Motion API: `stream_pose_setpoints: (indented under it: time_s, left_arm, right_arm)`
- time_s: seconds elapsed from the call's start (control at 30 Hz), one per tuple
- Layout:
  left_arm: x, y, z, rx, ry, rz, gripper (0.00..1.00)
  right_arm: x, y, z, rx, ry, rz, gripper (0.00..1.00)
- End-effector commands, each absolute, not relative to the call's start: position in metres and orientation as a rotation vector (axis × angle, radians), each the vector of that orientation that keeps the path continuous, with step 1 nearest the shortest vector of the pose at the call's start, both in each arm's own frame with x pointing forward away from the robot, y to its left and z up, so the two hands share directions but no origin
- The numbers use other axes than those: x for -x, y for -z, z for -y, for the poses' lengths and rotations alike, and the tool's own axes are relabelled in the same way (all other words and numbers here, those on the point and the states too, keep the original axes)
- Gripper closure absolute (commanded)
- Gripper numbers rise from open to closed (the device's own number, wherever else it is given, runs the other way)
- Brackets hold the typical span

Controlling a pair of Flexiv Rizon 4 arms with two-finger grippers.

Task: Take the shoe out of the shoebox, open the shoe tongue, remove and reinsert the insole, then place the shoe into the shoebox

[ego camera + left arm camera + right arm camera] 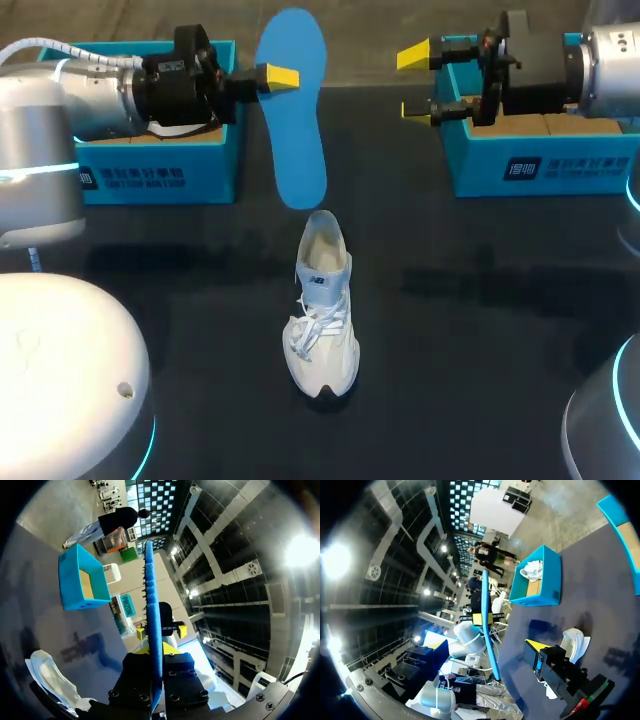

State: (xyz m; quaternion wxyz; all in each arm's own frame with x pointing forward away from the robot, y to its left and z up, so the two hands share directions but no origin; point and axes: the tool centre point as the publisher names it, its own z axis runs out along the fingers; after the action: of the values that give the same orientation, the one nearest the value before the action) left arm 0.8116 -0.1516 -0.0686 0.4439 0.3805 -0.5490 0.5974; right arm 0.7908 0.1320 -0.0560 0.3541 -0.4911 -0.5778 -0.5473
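Blue insole (298, 110) clamped edge-on between left fingers (281, 76), long axis held crosswise to them, one end toward heel of white shoe (322, 320). Right fingers (415, 55) spread, nothing held.

Table: one dark matte table (480, 340), near black with a blue cast. It runs under the left claw (285, 76) and the right claw (417, 82) and well past both.
Surface: plain and uniform.
Shadows: soft-edged shadow bands (450, 280) on the table, robot-side of each claw.
Left wrist view: table reads grey-violet (35, 595), blurred dark patch ahead of the left claw.
Right wrist view: same tone (605, 595), dark patches just beside the right claw.
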Motion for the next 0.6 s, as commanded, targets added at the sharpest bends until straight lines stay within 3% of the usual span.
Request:
stream_pose_setpoints:
  time_s: [0.03, 0.6]
  left_arm:
    - [-0.811, 0.078, 0.154, -0.870, -1.462, 1.333, 1.00]
    - [-0.812, 0.115, 0.165, -0.919, -1.326, 1.269, 1.00]
  right_arm:
    - [-0.792, 0.050, -0.133, 1.286, 1.399, 1.520, 0.00]
    - [-0.792, 0.003, -0.149, 1.655, 1.057, 1.841, 0.00]
